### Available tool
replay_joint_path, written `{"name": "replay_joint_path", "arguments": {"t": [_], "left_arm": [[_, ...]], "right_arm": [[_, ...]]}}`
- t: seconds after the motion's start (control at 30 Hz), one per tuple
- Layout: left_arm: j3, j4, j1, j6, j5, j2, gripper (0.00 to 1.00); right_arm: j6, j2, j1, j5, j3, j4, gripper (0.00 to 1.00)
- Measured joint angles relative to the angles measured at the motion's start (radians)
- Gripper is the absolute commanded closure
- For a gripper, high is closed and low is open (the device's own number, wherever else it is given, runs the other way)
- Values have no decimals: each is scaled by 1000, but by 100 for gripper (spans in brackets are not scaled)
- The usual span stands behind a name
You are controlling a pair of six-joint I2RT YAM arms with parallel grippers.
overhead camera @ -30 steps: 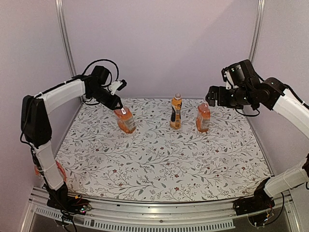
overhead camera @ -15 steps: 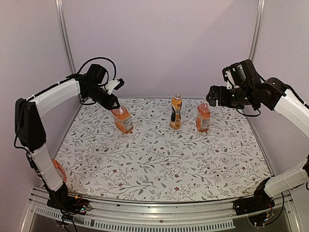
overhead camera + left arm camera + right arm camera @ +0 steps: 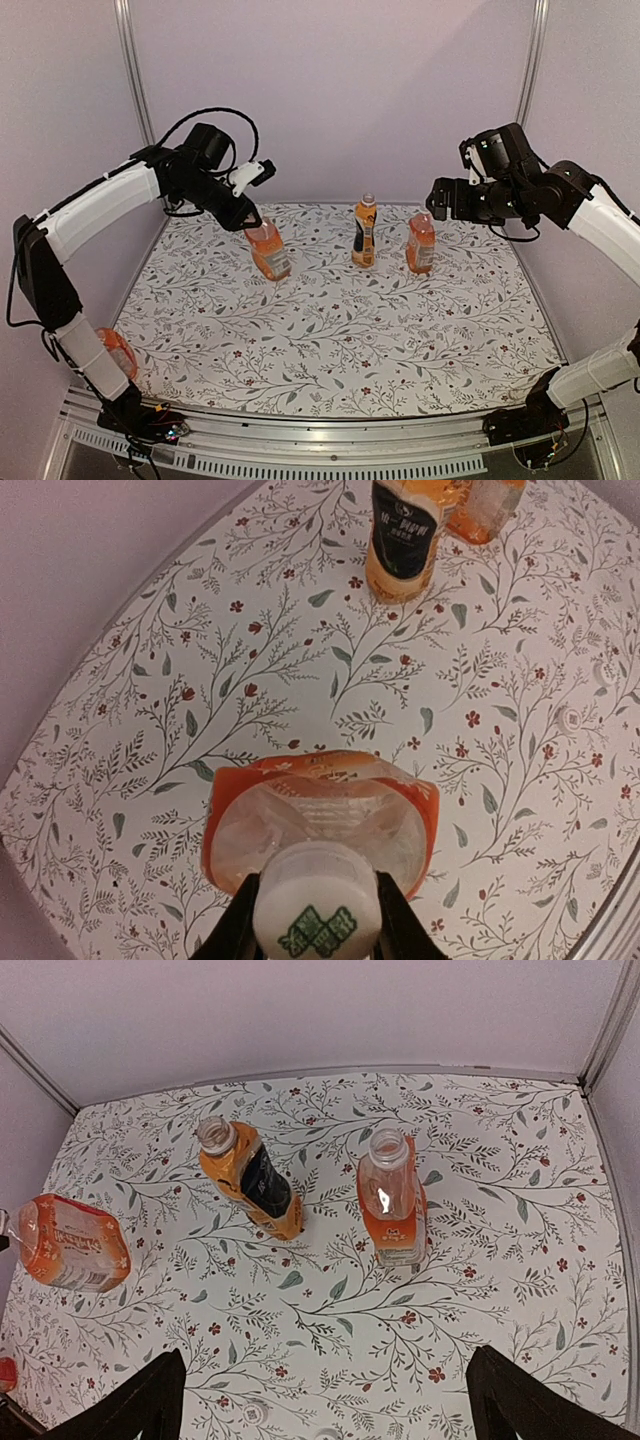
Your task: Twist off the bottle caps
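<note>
A lab test cell — aluminium posts point(image 3: 135, 70), blank walls point(image 3: 330, 90) (floral tabletop point(image 3: 330, 330)).

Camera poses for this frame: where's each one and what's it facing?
Top external: above and behind the bases, facing the back wall across the table; both arms show.
Left wrist: on the left gripper, looking down at the cap it grips; both fingers show.
Right wrist: high at the right, looking down on the table; open right gripper's fingertips show.
Shared: all see the dark-label bottle.

Near-left bottle point(image 3: 122, 351) mostly behind the left arm point(image 3: 88, 345), perhaps on its side; left tool point(image 3: 317, 922) cropped
</note>
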Motion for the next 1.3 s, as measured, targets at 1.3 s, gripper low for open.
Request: {"name": "replay_joint_path", "arguments": {"t": [1.3], "left_arm": [[230,-216,-138,-46,50,-64,100]], "right_arm": [[-461,254,490,61,31,472,1]]}}
